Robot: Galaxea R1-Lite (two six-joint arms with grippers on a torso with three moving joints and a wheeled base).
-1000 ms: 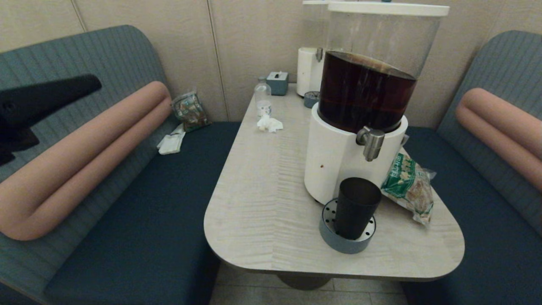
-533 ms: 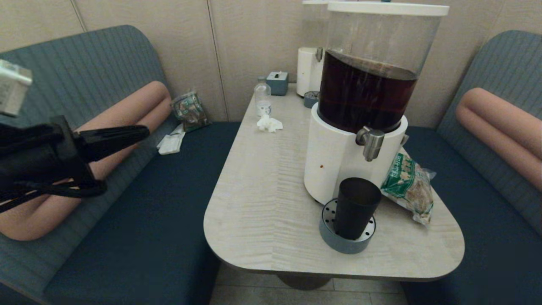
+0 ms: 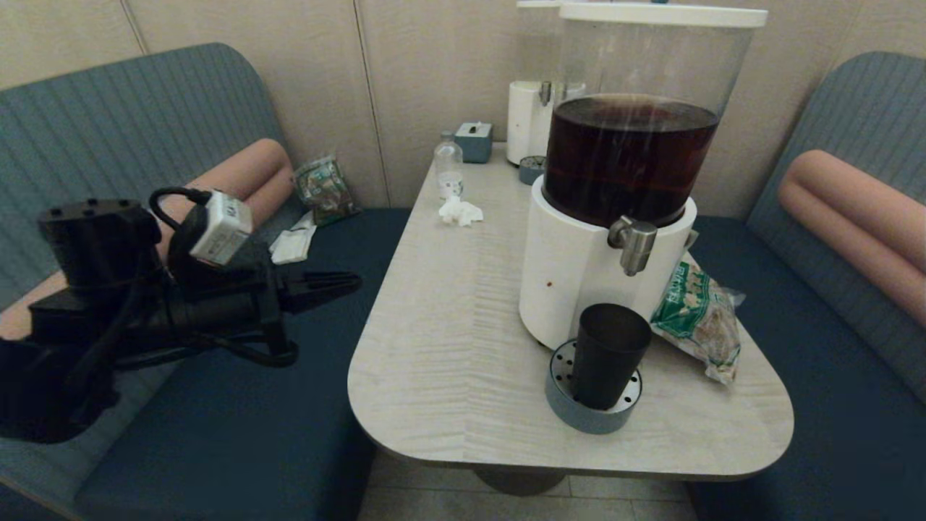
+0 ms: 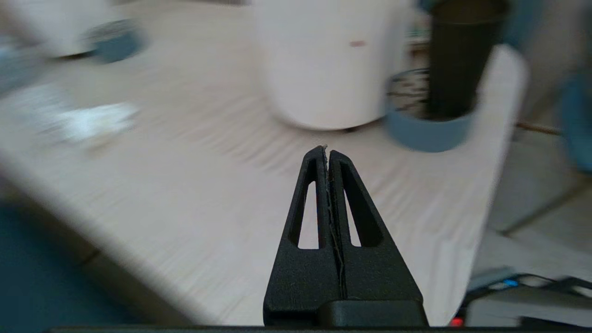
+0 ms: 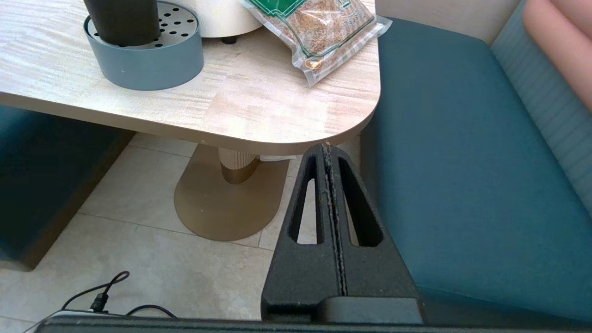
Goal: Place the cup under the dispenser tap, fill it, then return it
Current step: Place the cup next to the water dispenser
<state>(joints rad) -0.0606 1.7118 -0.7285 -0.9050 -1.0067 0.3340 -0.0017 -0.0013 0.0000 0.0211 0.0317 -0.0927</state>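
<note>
- The cup [image 3: 609,354] stands upright in the round blue-grey drip tray [image 3: 563,407] at the near right part of the table [image 3: 434,340], just in front of the dispenser's white base [image 3: 568,271].
- The dispenser tap [image 3: 634,244] sits above the cup, apart from its rim.
- The left gripper [image 3: 346,281] hovers left of the table's edge, over the dark bench seat [image 3: 239,405], pointing right — its fingers [image 4: 319,194] are pressed together, holding nothing.
- The right gripper [image 5: 328,152] hangs low beyond the table's near right corner, over the floor — fingers pressed together, empty.
- A green snack bag [image 3: 698,318] lies right of the cup.
</note>
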